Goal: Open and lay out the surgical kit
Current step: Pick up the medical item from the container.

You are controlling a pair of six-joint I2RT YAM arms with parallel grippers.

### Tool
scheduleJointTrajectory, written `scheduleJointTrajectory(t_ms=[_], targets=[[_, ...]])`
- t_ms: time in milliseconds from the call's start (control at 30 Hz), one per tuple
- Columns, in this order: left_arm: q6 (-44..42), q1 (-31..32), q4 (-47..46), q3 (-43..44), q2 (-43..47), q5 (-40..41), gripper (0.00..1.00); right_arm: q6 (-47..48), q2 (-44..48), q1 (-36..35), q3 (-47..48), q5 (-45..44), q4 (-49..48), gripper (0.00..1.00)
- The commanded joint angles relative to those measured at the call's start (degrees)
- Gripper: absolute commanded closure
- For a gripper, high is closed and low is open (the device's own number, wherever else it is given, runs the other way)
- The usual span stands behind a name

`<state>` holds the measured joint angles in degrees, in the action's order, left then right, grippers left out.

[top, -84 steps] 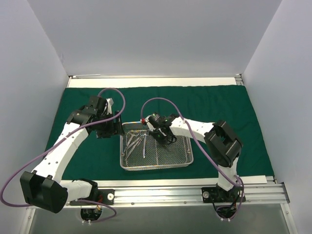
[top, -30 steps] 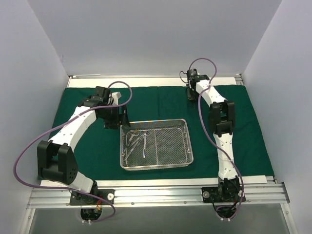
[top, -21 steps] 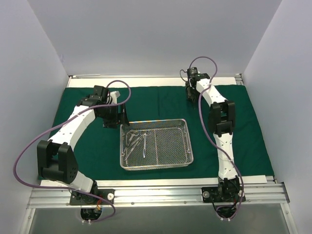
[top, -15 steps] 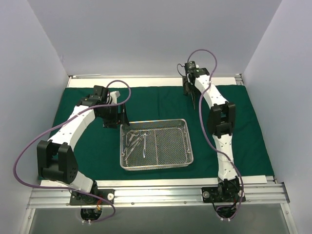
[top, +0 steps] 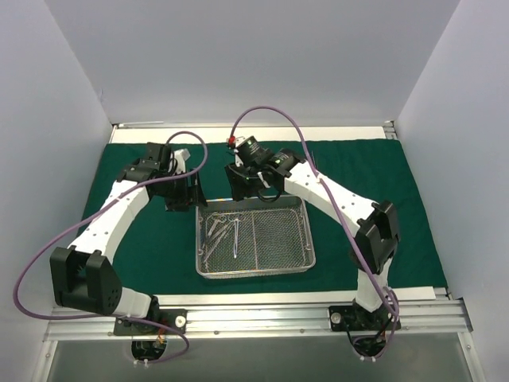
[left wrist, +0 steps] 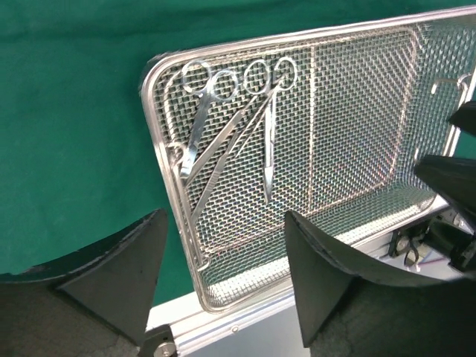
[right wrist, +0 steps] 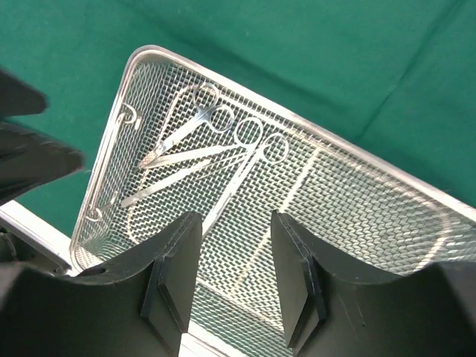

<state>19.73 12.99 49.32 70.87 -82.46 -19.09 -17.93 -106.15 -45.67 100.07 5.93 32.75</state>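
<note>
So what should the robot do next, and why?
Probably lower the right tool onto the scissors in the tray and close on them. It hangs open and empty above them, and they belong laid out on the green cloth.

Boxed in on three sides by plain pale panels: back wall [top: 254,56], left wall [top: 44,175], right wall [top: 469,175]. Lit softly and evenly, faintly bluish at the sides. Counter [top: 254,134] seen as a white strip along the far edge. Bordered on the near side by a slotted aluminium rail [top: 262,317], then a dull grey surface [top: 262,362].
</note>
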Motion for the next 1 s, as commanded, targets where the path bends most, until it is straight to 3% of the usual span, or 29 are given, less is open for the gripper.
scheduleJointTrajectory(t_ms=[0, 300, 333, 433, 567, 967], targets=[[2.4, -0.4, 2.4, -1.0, 4.5, 4.1, 0.28, -5.9, -0.5, -0.7, -2.2, 0.8, -2.3, 0.58], [6.3, -0.7, 8.7, -2.7, 10.3, 15.7, 0.32, -15.3, -5.6, -2.9, -4.0, 1.3, -5.6, 0.64], [6.7, -0.7, 8.3, -3.1, 10.6, 15.8, 0.32, -17.0, -6.8, -2.9, -3.0, 1.8, -5.5, 0.69], [7.4, -0.7, 7.5, -4.7, 11.4, 15.1, 0.32, -19.5, -8.6, -3.2, -1.2, 4.4, -5.6, 0.68], [4.2, -0.1, 6.7, -4.8, 12.2, 12.1, 0.34, -20.2, -10.5, -4.3, 0.7, 1.6, -2.0, 0.69], [-3.6, 8.9, 0.3, 1.1, 3.8, 8.0, 0.32, -17.7, 6.7, 8.1, -7.2, -2.2, 2.4, 0.59]])
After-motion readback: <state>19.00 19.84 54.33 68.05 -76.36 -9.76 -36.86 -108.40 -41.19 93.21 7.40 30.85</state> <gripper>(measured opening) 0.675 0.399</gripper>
